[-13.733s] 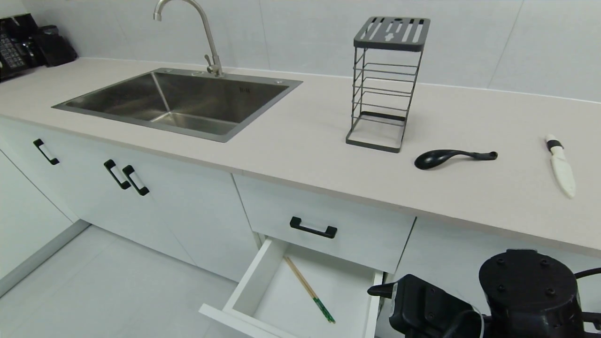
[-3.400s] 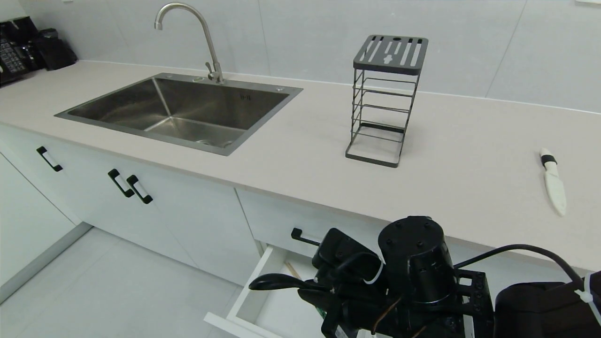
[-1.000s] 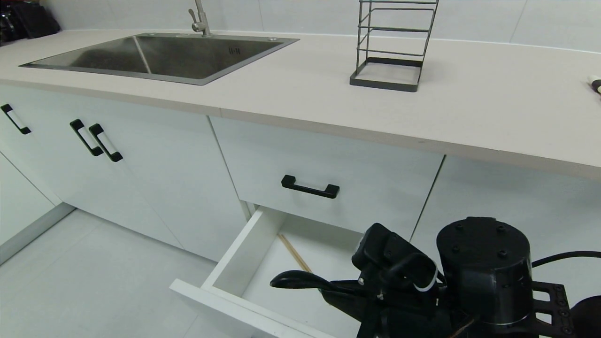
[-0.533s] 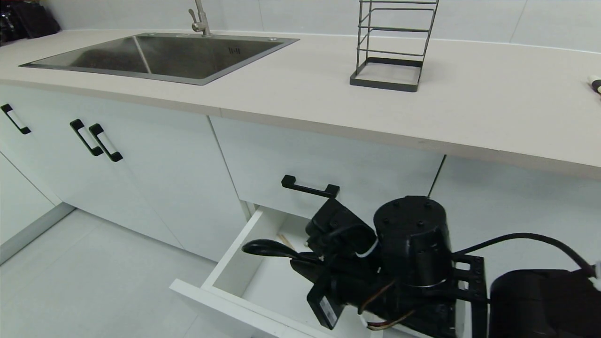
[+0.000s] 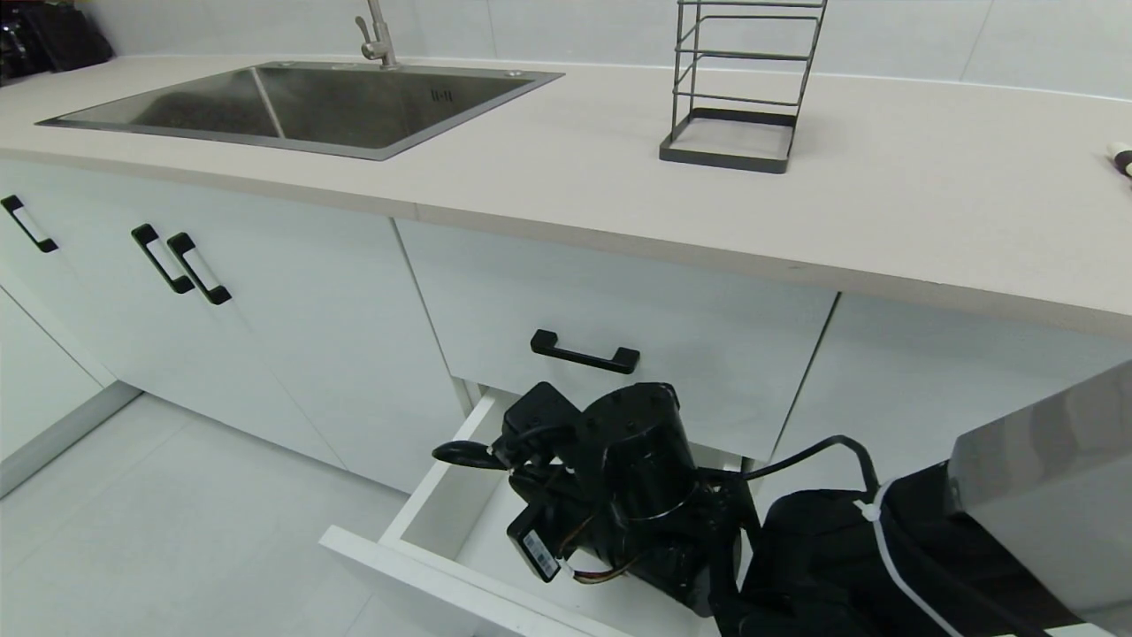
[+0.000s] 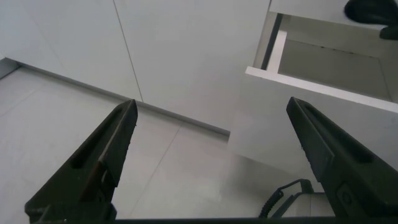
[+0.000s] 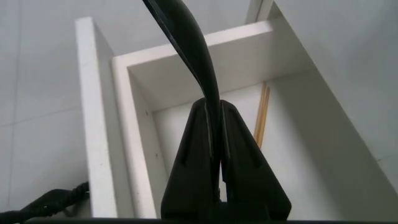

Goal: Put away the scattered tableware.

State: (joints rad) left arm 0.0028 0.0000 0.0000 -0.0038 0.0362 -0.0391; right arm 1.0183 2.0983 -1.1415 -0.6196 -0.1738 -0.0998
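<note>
My right gripper point(image 5: 520, 462) is shut on the handle of a black spoon point(image 5: 463, 454). It holds the spoon level over the open white drawer point(image 5: 416, 557), with the bowl above the drawer's left wall. In the right wrist view the spoon point(image 7: 186, 43) sticks out past the gripper point(image 7: 214, 118) above the drawer's inside point(image 7: 180, 130), where a pair of wooden chopsticks point(image 7: 261, 115) lies. My left gripper point(image 6: 217, 143) is open and holds nothing. It points nearly level toward the cabinets and the drawer's front from a distance.
A white knife point(image 5: 1121, 159) lies on the counter at the far right edge. A dark wire rack point(image 5: 734, 88) stands on the counter point(image 5: 548, 177), with the sink point(image 5: 292, 97) to its left. A closed drawer with a black handle point(image 5: 584, 352) sits right above the open one.
The right gripper took the spoon off the counter and brought it down. In the last second it moved left and farther in over the drawer. The head camera has tilted down.
</note>
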